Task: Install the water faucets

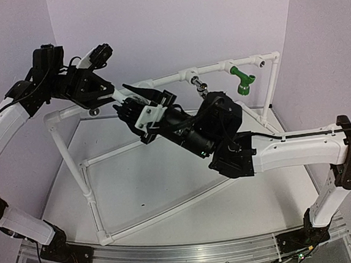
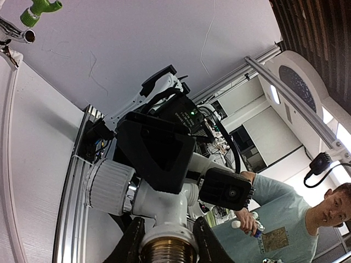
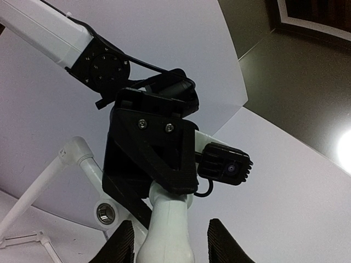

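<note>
White faucet: a small white plastic tap (image 3: 164, 230) with a stubby body, a ribbed round knob and a brass threaded end. It is held in the air above the table, at about 11 o'clock in the top view, between the two tools.
Left tool: the left tool (image 2: 167, 244) reaches in from 10 o'clock. Its two black fingers (image 2: 133, 241) are clamped narrowly on the brass threaded end of the white faucet.
Right tool: the right tool (image 3: 170, 244) comes from 4 o'clock and faces the left one. Its fingers (image 3: 118, 246) straddle the faucet's white body at a moderate spread. A slim dark gap shows on one side, and whether the pads press the body cannot be told.
Chrome faucet: a shiny chrome metal tap (image 1: 200, 87) sits on the far rail at about 12 o'clock, just beyond the right arm's wrist.
Green faucet: a green plastic tap (image 1: 243, 79) hangs from the same rail at 1 o'clock, beside the chrome one and apart from it.
Pipe frame: a white plastic pipe frame (image 1: 171, 78) with round socket fittings stands on the table, its far rail carrying both mounted taps.
Table: a white table (image 1: 137, 184) with an aluminium rail (image 1: 192, 253) along its 6 o'clock edge, where the arm bases sit.
Onlooker: a person in a pale green shirt (image 2: 285, 219) shows at 4 o'clock in the left wrist view.
</note>
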`<state>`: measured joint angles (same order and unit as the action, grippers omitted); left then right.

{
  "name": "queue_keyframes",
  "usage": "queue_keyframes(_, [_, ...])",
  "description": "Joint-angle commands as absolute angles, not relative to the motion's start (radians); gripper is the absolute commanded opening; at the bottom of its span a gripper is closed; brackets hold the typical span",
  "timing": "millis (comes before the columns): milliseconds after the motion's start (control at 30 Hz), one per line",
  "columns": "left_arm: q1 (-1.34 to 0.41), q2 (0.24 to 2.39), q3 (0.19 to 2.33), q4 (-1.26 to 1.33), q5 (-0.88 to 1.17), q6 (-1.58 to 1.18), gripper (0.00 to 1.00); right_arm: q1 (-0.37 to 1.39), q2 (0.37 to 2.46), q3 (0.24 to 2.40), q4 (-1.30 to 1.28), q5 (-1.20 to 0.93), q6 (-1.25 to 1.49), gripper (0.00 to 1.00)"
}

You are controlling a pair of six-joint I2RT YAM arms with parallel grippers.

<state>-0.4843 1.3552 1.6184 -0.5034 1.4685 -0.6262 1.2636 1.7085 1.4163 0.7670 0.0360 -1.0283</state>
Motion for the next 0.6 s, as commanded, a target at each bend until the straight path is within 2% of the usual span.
queue_keyframes(0, [-0.488, 1.323, 1.611, -0.463, 1.505, -0.627, 0.00, 1.259, 1.721, 1.470, 0.812, 0.011, -1.042, 0.41])
queue_keyframes(200, [-0.487, 1.326, 1.616, -0.479, 1.505, -0.608, 0.00, 1.258, 1.729, 1.481, 0.811, 0.014, -1.035, 0.33])
queue_keyframes(367, [-0.487, 1.331, 1.624, -0.513, 1.493, -0.577, 0.00, 1.256, 1.718, 1.473, 0.811, 0.016, -1.028, 0.20])
queue_keyframes(433, [-0.487, 1.339, 1.633, -0.535, 1.479, -0.561, 0.04, 1.256, 1.708, 1.465, 0.811, 0.017, -1.026, 0.15])
queue_keyframes(500, [-0.487, 1.345, 1.646, -0.554, 1.461, -0.545, 0.13, 1.256, 1.696, 1.450, 0.811, 0.018, -1.022, 0.10])
queue_keyframes(567, [-0.487, 1.348, 1.658, -0.568, 1.446, -0.529, 0.17, 1.256, 1.681, 1.433, 0.811, 0.020, -1.020, 0.07])
